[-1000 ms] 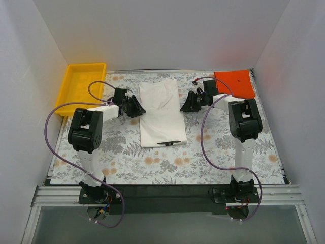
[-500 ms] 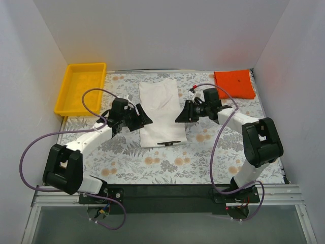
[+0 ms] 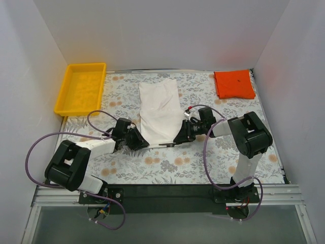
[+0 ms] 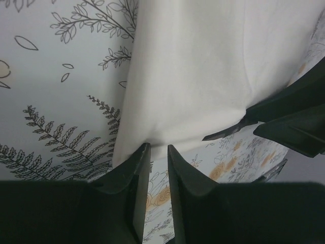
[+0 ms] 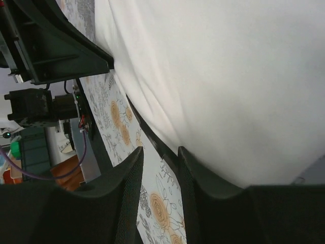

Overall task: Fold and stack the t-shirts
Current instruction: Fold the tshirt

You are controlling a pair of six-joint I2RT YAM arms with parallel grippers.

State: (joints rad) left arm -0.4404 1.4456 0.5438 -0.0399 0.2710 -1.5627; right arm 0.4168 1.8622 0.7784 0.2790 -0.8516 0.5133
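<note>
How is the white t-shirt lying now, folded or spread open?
Partly folded: the white t-shirt is a narrow lengthwise strip, no sleeves showing, flat on the table.

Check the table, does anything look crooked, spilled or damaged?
Nothing looks spilled or torn. The one oddity: a thin black strip peeks out along the near edge of the white shirt.

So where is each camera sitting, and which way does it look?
Top external: above and behind the arms, looking down at the table, white t-shirt, orange-red t-shirt, yellow tray; both arms show.
Left wrist: on the left arm, facing the white t-shirt's near edge; left gripper shows.
Right wrist: on the right arm, facing the same edge; right gripper shows.
Shared: both wrist views see the white t-shirt and the other gripper.
</note>
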